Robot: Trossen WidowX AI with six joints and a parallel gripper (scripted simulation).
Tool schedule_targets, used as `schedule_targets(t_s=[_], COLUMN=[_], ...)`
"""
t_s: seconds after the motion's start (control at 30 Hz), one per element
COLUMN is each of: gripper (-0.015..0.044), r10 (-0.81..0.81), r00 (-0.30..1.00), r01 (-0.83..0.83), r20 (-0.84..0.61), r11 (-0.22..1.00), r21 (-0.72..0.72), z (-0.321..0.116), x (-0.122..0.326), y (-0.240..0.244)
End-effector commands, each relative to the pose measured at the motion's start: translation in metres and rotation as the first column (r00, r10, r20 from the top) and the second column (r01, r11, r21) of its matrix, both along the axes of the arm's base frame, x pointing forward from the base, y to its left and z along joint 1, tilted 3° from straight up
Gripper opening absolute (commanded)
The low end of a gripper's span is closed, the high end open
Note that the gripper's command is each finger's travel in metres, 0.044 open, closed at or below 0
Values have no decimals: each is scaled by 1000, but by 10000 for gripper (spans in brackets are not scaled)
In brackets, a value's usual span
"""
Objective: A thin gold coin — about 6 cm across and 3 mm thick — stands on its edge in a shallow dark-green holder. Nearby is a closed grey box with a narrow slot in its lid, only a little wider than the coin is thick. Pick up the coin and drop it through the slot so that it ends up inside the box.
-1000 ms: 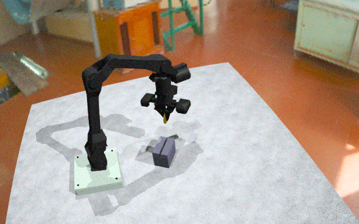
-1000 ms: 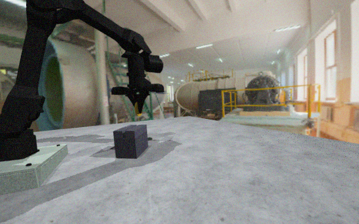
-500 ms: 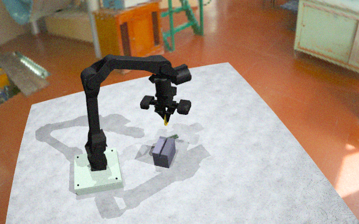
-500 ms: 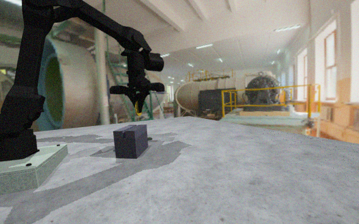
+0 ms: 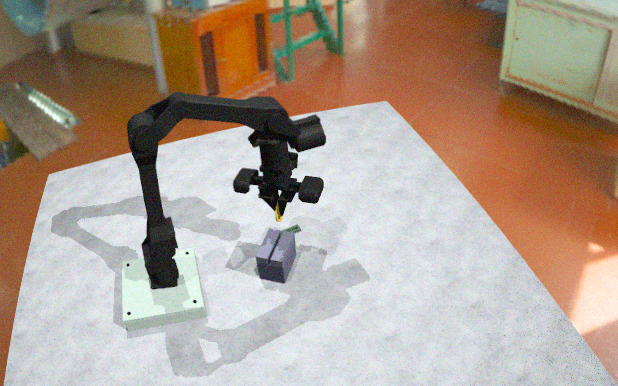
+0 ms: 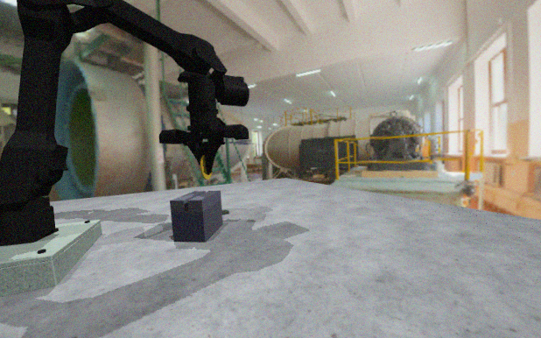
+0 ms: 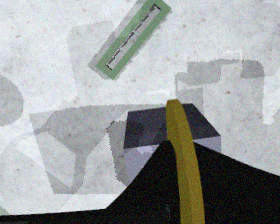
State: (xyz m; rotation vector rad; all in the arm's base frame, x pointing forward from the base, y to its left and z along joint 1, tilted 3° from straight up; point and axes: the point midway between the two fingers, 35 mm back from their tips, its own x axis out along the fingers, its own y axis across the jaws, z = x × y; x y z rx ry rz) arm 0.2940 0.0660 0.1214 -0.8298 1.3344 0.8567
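Gold coin (image 5: pixel 279 212) pinched in tool (image 5: pixel 278 204) | arm arched, pointing down over box (image 5: pixel 276 254)

The grey table (image 5: pixel 416 280) carries the box (image 5: pixel 276 254), holder (image 5: pixel 292 229) and arm base (image 5: pixel 163 292).

Matt surfaces almost everywhere, no strong shine

The table (image 5: pixel 416 260) looks like pale grey stone or concrete, mottled and matt, a little rough. The coin (image 7: pixel 185 183) is dull gold, like brushed metal, smooth and without a bright gleam. The box (image 5: pixel 276 255) is grey-violet, plain and matt, like plastic. The holder (image 7: pixel 134 35) is soft green and matt. The arm (image 5: pixel 206 112) and gripper (image 5: pixel 278 202) are black, matt, like plastic. The base (image 5: pixel 166 305) is pale green, smooth. The floor (image 5: pixel 491 140) is red-brown with slight gloss.
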Motion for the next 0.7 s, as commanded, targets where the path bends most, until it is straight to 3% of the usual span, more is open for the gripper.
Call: schedule_targets(t_s=[0.0, 0.67], gripper=[0, 0], r10=[1, 0], r00=[1000, 1000], r01=[-1, 0], r20=[-8, -10], r11=[1000, 1000], r21=[0, -3], z=[-3, -7], x=[-5, -23], y=[-11, -53])
